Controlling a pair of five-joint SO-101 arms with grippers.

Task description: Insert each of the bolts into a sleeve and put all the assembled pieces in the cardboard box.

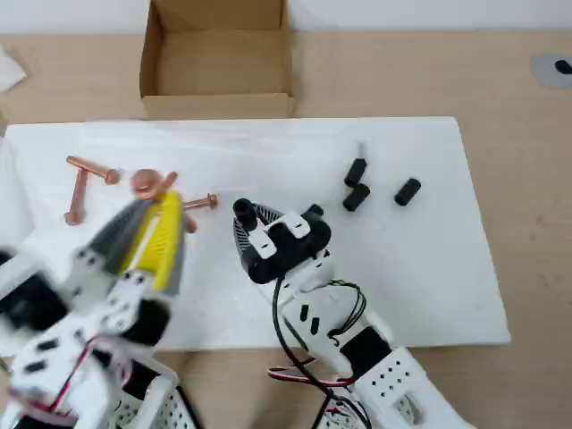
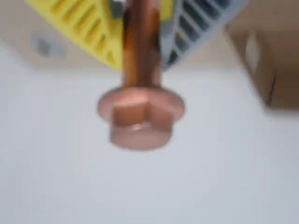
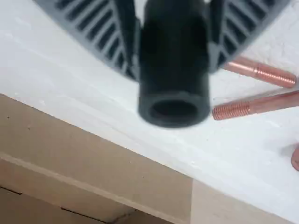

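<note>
Copper bolt [image 2: 140,116], stiff and probably slippery, sits clamped by its shank in your left gripper [image 2: 141,60]; your right gripper [image 3: 174,77] pinches the rigid sleeve [image 3: 173,51].

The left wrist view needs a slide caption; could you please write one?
Left hand holding a copper bolt by its shank, flanged head toward the camera, over the white sheet, cardboard box beyond.

surface: tan wood-grain tabletop [image 1: 518,161] | cover: white sheet [image 1: 429,268] lying flat across its middle, wood showing on the far and right sides | far edge: pale strip [image 1: 402,13] | far right: small grey disc [image 1: 552,70] | light: even, soft shadows
</note>
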